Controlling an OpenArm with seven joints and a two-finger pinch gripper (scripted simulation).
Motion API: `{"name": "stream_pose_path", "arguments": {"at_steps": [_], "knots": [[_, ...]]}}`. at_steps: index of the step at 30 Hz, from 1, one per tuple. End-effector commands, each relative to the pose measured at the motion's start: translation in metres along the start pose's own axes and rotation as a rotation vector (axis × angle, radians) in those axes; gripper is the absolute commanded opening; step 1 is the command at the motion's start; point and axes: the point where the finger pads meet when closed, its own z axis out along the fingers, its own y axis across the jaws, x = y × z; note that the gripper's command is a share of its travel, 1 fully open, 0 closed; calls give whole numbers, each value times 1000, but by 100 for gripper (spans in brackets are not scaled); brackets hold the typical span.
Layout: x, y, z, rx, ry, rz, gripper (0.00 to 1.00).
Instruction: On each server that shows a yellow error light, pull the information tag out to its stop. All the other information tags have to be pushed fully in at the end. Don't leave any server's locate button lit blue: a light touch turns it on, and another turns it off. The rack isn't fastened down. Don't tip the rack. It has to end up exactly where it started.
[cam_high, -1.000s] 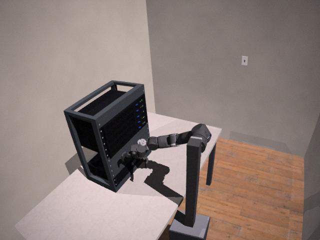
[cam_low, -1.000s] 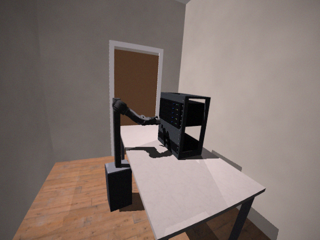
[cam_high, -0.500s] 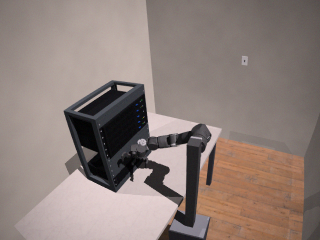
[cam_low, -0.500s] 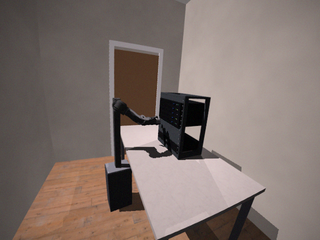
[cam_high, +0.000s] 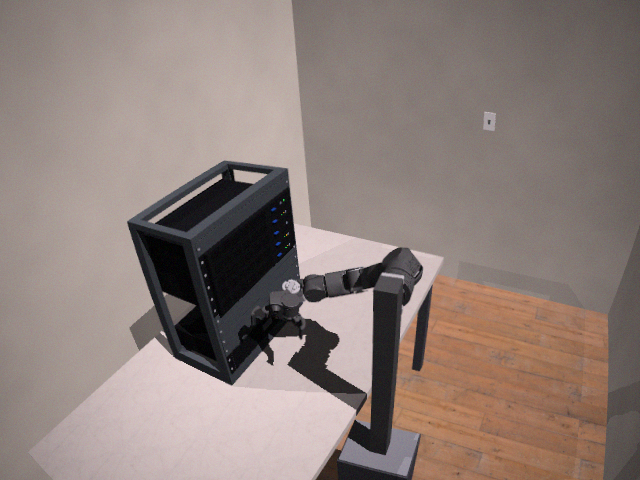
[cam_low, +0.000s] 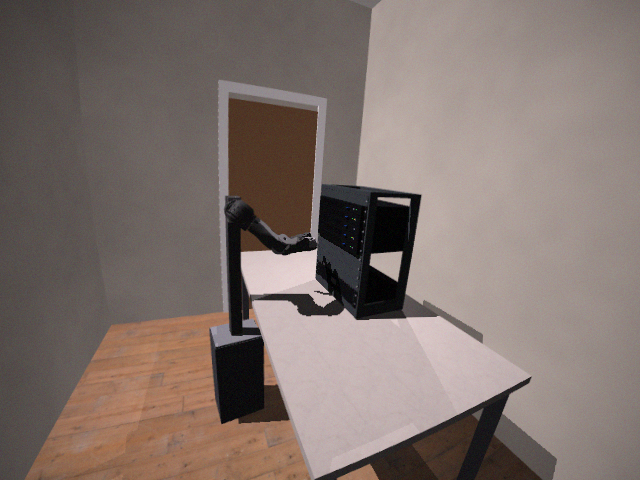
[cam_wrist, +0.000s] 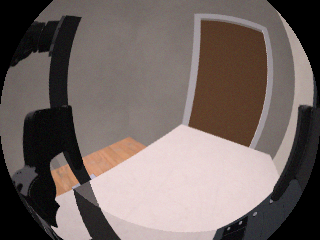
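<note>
1. A pale table (cam_high: 170, 413) carries a dark rack (cam_high: 217, 268).
2. Stacked servers (cam_high: 248, 248) fill the rack's upper half, small lights (cam_high: 281, 227) along their right edge.
3. The gripper (cam_high: 278, 321) hangs spread wide and empty before the rack's lower front.

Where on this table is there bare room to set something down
The near end of the table, from the rack to the front edge, shows nothing on it. So does the strip toward the door. It is crowded right in front of the rack, where the open gripper hangs.
</note>
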Motion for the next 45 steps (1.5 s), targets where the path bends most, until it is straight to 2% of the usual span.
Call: {"name": "stream_pose_path", "arguments": {"at_steps": [1, 7, 9, 12, 28, 34, 45], "knots": [[0, -5, 4, -29, -16, 19, 100], [14, -64, 18, -29, -16, 19, 100], [14, -64, 18, -29, -16, 19, 100], [19, -78, 21, -29, -14, 18, 100], [18, -77, 19, -47, -24, 17, 100], [16, -74, 13, -83, -44, 17, 100], [6, -68, -4, -178, -115, 21, 100]]}}
